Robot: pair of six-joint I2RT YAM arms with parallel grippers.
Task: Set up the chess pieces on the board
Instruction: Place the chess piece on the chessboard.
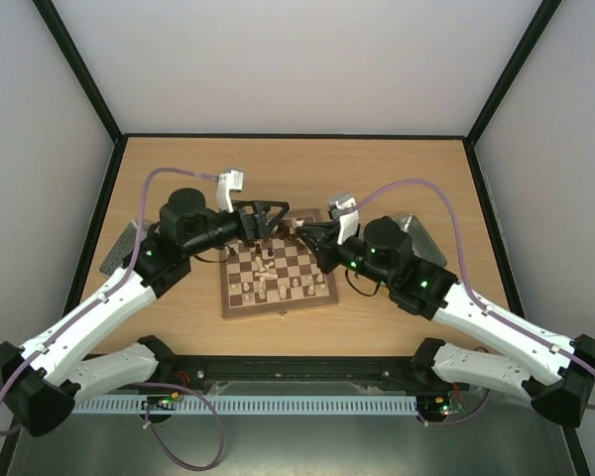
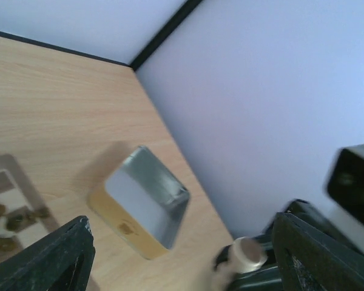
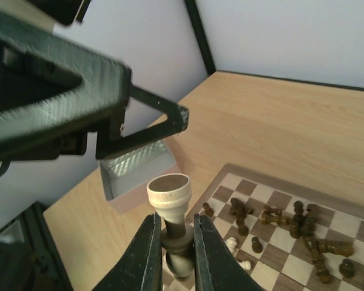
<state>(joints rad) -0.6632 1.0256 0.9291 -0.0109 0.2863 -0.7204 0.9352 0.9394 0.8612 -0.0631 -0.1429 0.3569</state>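
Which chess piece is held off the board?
The cream piece pinched in the right gripper; the other pieces sit or lie on the board.

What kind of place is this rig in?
Probably a lab robot cell: plain white panels with black framing wall in the wooden table, and it carries task props, a board and metal trays.

From above, the left gripper point(image 1: 276, 220) and the right gripper point(image 1: 299, 230) are hiding the far edge of the board point(image 1: 312, 260), and the chess pieces point(image 1: 263, 288) are showing too small to name. In the left wrist view a pale piece point(image 2: 246, 254) is appearing blurred.
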